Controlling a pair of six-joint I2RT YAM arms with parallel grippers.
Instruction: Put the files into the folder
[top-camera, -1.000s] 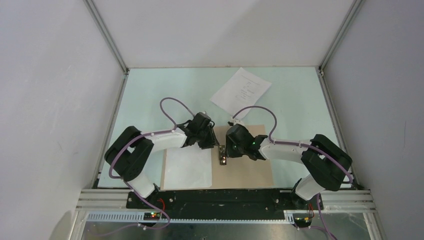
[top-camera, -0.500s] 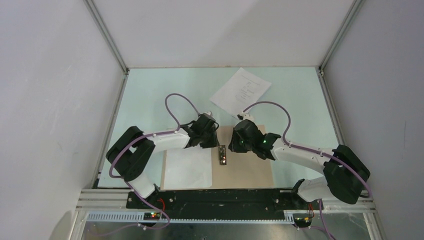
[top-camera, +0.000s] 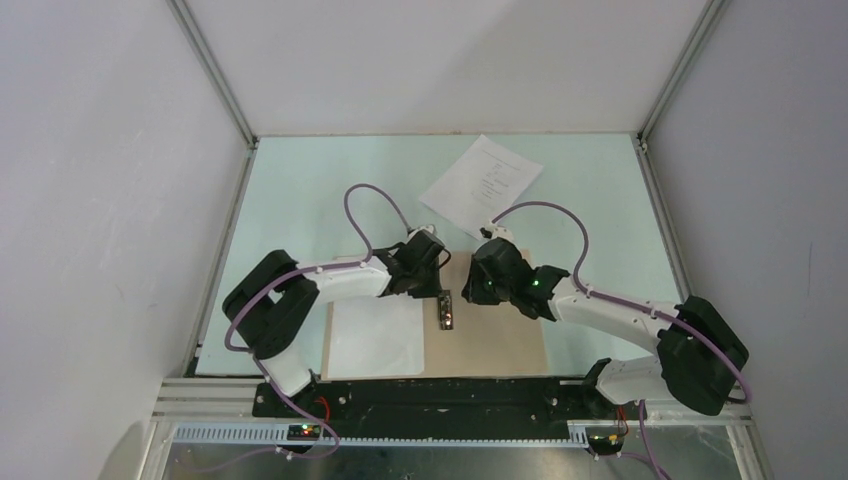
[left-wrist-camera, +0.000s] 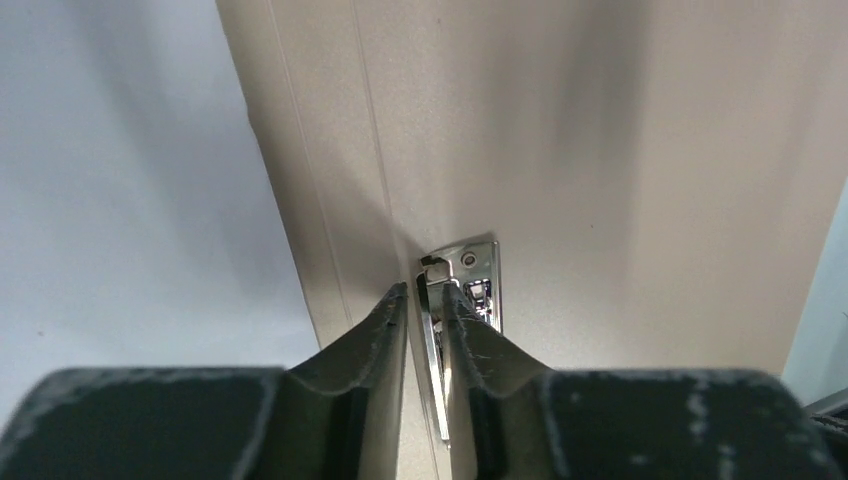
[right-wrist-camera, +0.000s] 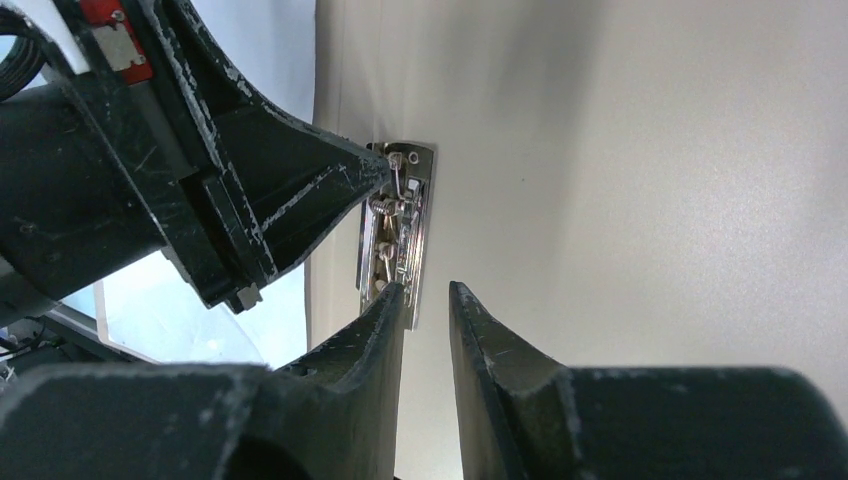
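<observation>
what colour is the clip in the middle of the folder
Shiny silver metal. The clip shows best in the right wrist view, against the tan folder.

The left hand (left-wrist-camera: 425, 300) has narrowed around the metal clip (left-wrist-camera: 462, 300).

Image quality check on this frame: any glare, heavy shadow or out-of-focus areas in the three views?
Top external: even, soft light, all sharp, though the printed sheet is too small to read. Left wrist: the metal clip glints; the left gripper casts a dark shadow up the folder, and its near body is blurred. Right wrist: the clip is sharp with small highlights; the right gripper is soft nearest the lens.
</observation>
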